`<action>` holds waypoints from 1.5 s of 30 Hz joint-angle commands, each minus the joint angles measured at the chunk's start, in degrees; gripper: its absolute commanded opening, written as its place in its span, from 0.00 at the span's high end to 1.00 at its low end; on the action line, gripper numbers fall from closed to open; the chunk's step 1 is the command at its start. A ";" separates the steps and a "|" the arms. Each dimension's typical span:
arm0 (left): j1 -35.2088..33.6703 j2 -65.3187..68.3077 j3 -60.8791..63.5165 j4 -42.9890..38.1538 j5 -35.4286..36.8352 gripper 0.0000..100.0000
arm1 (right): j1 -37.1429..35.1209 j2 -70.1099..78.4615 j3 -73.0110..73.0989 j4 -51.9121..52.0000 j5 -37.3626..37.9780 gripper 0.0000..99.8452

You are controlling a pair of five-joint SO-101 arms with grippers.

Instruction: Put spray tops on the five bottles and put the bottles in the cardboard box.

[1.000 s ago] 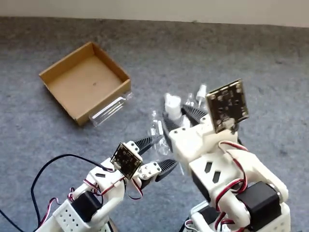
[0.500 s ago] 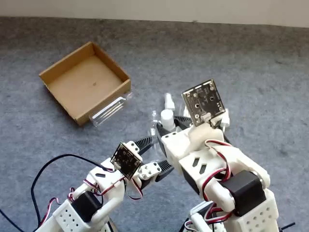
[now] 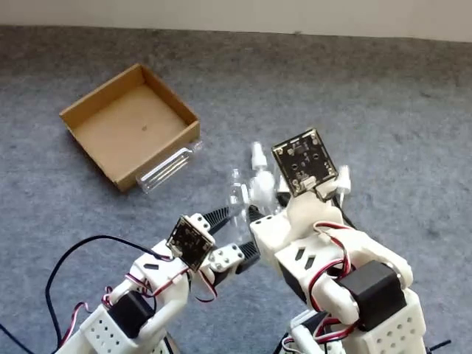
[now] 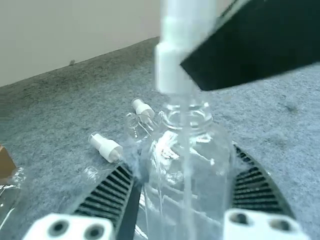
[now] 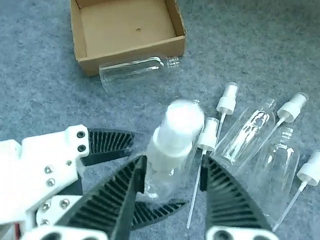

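Left gripper (image 4: 184, 186) is clamping a clear bottle (image 4: 186, 150) upright, ribbed jaws closed partway against both of its sides, low over the grey carpet (image 3: 369, 88) in front of both arms. Right gripper (image 5: 173, 169) is opening its jaws and letting go of a white spray top (image 5: 175, 134) directly over the bottle's open neck, with the dip tube hanging down inside the glass. The cardboard box (image 3: 158, 156) is sitting well apart on the left arm's side, and a second bottle (image 3: 167, 168) is lying on its side touching the box's near wall. Three more bottles (image 5: 250, 129) and four loose spray tops (image 5: 226, 100) are lying together on the carpet beyond the held bottle. In the high view the right arm's wrist board (image 3: 301, 162) is covering part of that cluster.
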 commanded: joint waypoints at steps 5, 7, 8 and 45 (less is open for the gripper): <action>-1.45 -0.22 1.36 -0.09 0.35 0.90 | -0.40 -0.66 -1.80 0.13 0.70 0.81; -1.54 -0.22 1.36 -0.09 0.35 0.90 | -0.40 -0.66 -4.09 0.13 0.70 0.81; -1.54 -0.22 1.36 0.00 0.35 0.90 | -0.13 -0.66 -5.14 0.22 0.70 0.81; -16.48 -0.22 -3.65 -2.37 -9.41 0.90 | 19.47 -0.66 41.45 -41.89 0.26 0.99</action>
